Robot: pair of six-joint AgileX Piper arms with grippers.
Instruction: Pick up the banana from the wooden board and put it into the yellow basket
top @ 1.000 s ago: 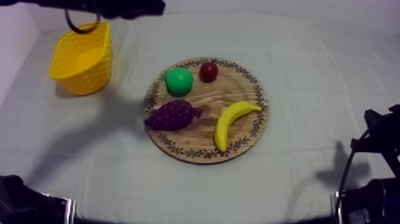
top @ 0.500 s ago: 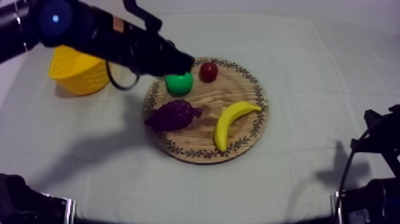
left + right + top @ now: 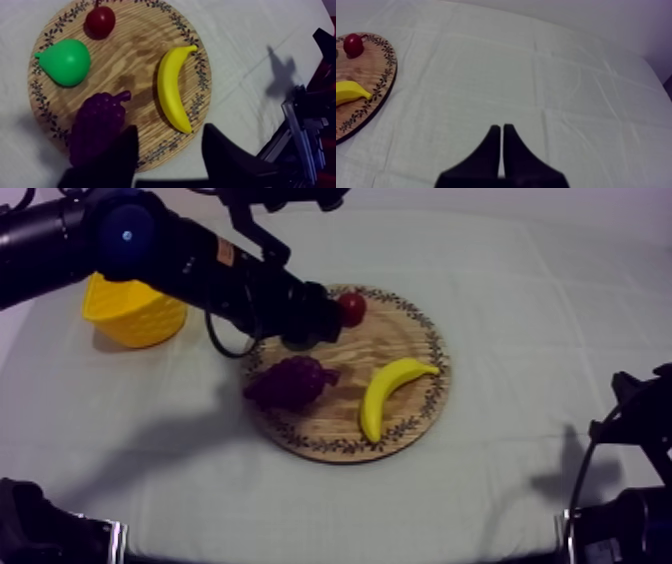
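Grey-white cloth (image 3: 520,338) spreads under everything. Our left gripper (image 3: 169,131) hangs above the round wooden board (image 3: 135,65), its two black fingers (image 3: 220,155) spread wide, nothing between them, touching nothing. Our right gripper (image 3: 500,129) sits over bare cloth, clenched into a narrow wedge, empty. The banana (image 3: 172,90), smooth, yellow and curved, lies on the board beside the bunch of grapes (image 3: 97,125). The yellow basket (image 3: 135,318) stands off the board, at our left.

One each: board (image 3: 395,338), basket (image 3: 135,323), banana (image 3: 383,395), pear (image 3: 65,62), grapes (image 3: 290,382), small red fruit (image 3: 352,309).
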